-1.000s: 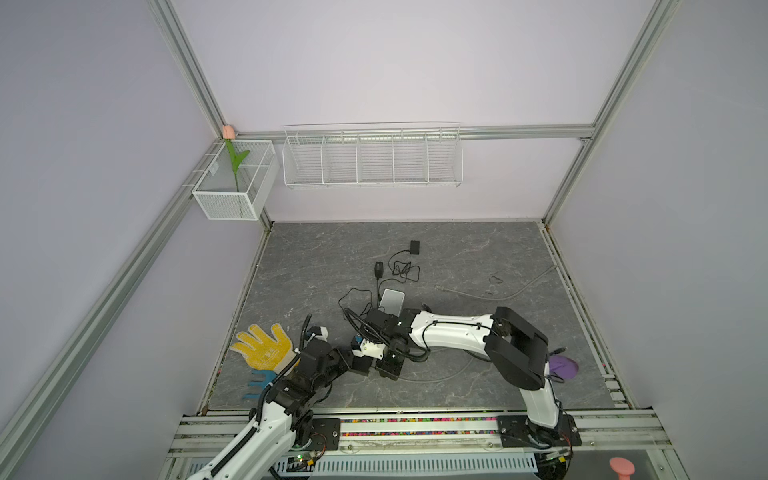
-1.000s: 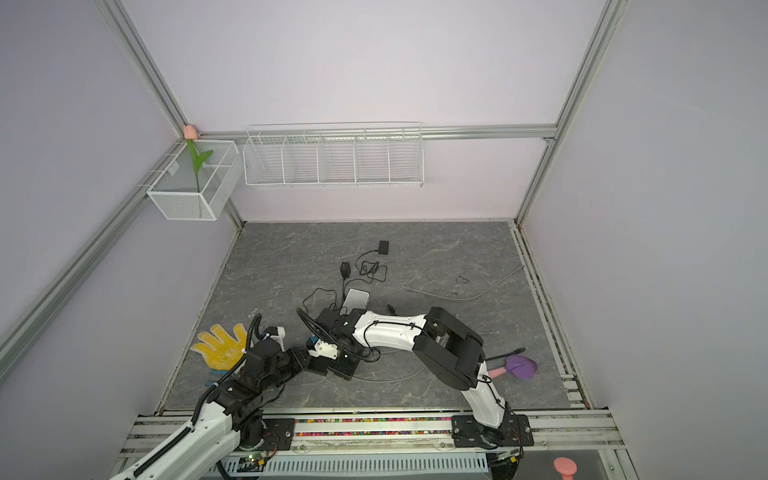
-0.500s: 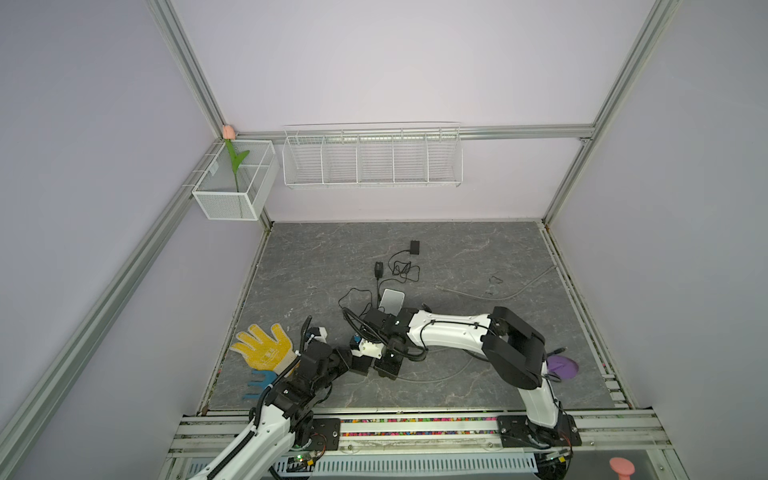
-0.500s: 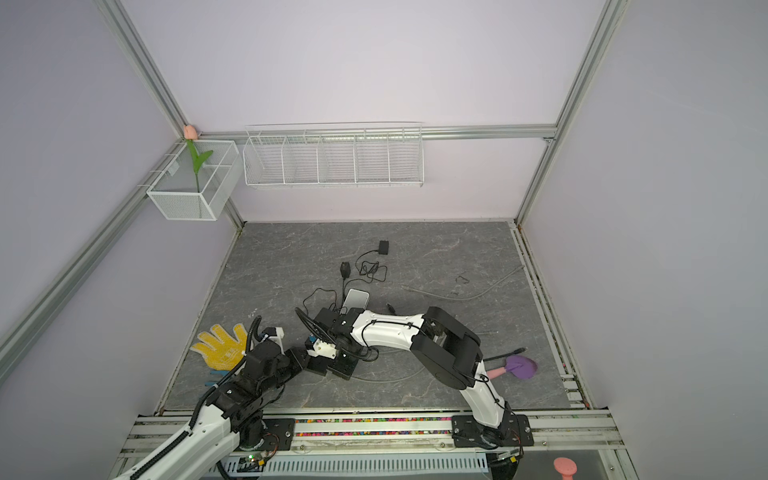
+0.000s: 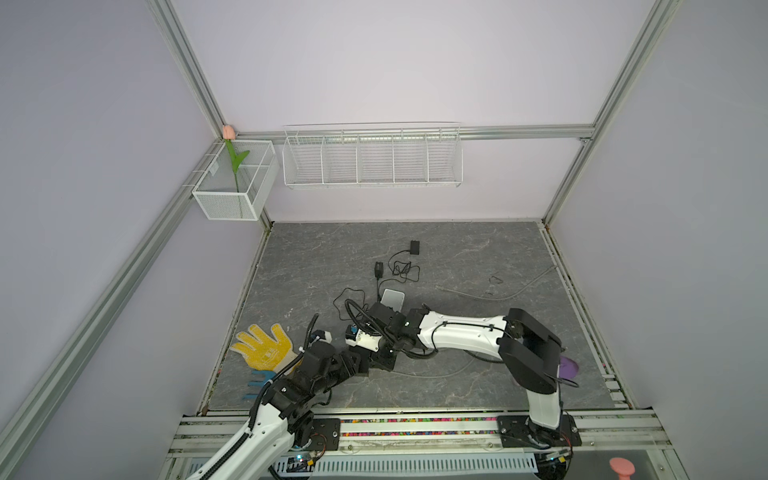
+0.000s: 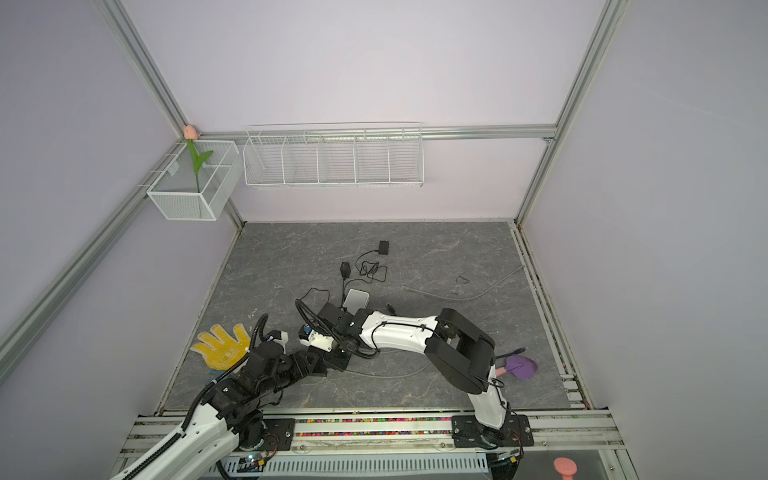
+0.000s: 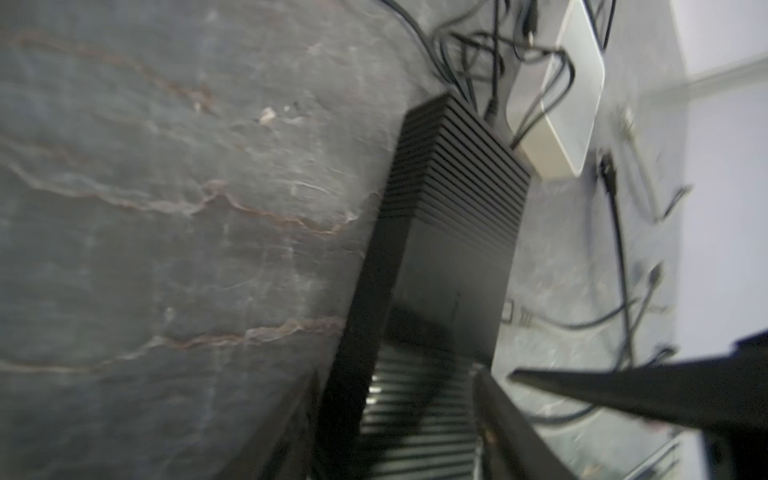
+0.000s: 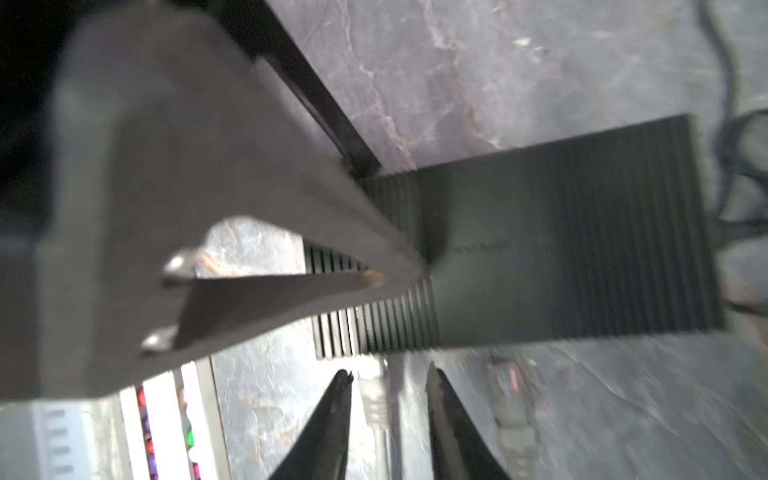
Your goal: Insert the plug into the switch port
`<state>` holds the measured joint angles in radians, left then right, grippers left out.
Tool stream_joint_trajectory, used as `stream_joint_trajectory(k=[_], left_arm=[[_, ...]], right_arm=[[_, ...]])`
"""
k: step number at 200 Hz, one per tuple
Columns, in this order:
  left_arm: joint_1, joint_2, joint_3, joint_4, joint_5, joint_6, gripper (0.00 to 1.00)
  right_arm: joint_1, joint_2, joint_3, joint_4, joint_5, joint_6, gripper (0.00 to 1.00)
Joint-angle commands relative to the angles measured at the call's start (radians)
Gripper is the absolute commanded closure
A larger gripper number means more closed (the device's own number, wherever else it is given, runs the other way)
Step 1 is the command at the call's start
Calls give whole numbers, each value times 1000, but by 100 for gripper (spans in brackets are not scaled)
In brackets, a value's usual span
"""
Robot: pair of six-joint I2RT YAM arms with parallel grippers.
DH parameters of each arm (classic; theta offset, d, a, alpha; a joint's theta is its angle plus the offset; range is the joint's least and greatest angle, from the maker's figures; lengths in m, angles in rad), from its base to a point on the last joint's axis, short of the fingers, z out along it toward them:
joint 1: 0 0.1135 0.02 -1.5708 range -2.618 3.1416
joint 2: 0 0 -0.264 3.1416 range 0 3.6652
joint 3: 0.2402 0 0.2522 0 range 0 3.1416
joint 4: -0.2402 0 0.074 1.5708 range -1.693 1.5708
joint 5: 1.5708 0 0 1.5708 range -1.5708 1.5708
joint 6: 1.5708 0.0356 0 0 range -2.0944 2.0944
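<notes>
Grey plug (image 8: 374,395) against the switch (image 8: 561,257), lower centre, my right gripper (image 8: 388,370) apart around it, left gripper (image 7: 395,370) spread astride switch, cables (image 5: 399,269) tangled behind, yellow glove (image 5: 266,347) left, tulip (image 5: 240,159) in mesh basket (image 5: 226,208) upper left

Both arms reach low, their tips nearly meeting. The left pincer (image 7: 395,374) has its jaws wide apart; the right pincer (image 8: 390,372), stretched leftward, has its jaws parted narrowly.
</notes>
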<state>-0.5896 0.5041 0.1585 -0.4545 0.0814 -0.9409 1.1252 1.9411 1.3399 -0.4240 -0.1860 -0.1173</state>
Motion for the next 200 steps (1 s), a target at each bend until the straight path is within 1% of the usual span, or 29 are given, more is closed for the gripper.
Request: stream_joint_trajectory(k=[1, 8, 31, 60, 108, 126, 138, 154, 172, 200], left_arm=[[0, -28, 32, -116, -29, 21, 20], [4, -37, 70, -121, -38, 29, 18], [34, -27, 104, -117, -24, 54, 16], [69, 11, 142, -94, 32, 75, 18], [77, 1, 159, -26, 86, 67, 23], [79, -6, 160, -5, 107, 58, 25], [80, -14, 161, 18, 128, 54, 25], [80, -34, 157, 63, 158, 46, 28], [82, -57, 151, 103, 183, 33, 30], [82, -59, 151, 121, 205, 29, 32]], right_arm=[[-9, -75, -78, 37, 58, 13, 64], [-8, -95, -93, 39, 65, 18, 64], [-8, -142, -110, 30, 98, 26, 63], [-10, -186, -122, 41, 132, 43, 63], [-29, -285, -189, 122, 103, 89, 62], [-55, -334, -229, 173, 44, 113, 62], [-86, -369, -267, 231, -37, 142, 62], [-119, -408, -312, 295, -144, 175, 62], [-130, -435, -333, 317, -182, 184, 63], [-137, -459, -351, 335, -209, 187, 63]])
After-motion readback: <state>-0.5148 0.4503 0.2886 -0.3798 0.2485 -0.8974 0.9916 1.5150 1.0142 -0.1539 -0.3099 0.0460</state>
